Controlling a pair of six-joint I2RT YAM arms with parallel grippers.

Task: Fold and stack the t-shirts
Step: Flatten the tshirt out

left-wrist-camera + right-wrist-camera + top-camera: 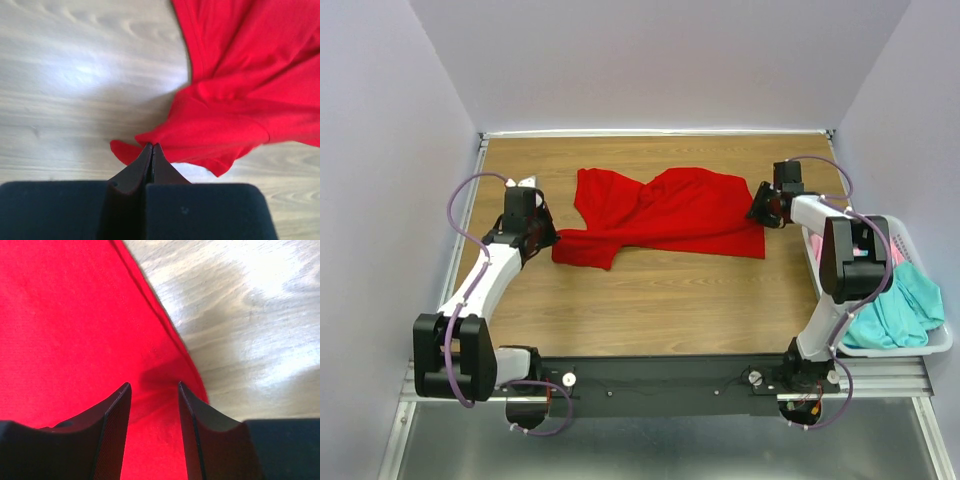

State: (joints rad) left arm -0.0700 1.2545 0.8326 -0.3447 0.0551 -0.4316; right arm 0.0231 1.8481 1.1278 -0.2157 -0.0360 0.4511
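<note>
well, the left gripper (151, 147) has its jaws pressed fully together, and their tips pinch a low edge of the red shirt (670, 210). from that pinch the cloth fans out ahead of the jaws and off to their right, creased in folds that run back toward the tips; a small red corner pokes out just to the left of them. ahead and to the left of these jaws lies bare wood of the table (650, 310).

the right gripper (154, 386) has its jaws partly apart, a clear gap between the two fingers (112, 420). they stand on the opposite end of the same shirt, tips down at the cloth, which fills the gap and spreads ahead and to the left of them. a small dark pucker sits in the cloth just ahead of the gap, but nothing is clamped. the shirt's hem runs on a slant just outside the right finger, and beyond it is bare wood.

between the two pairs of jaws the shirt lies rumpled across the table, not folded. well behind the right jaws, beside that arm's elbow, a white basket (920, 345) holds a teal shirt (900, 310) and a bit of a pink shirt (865, 252).
</note>
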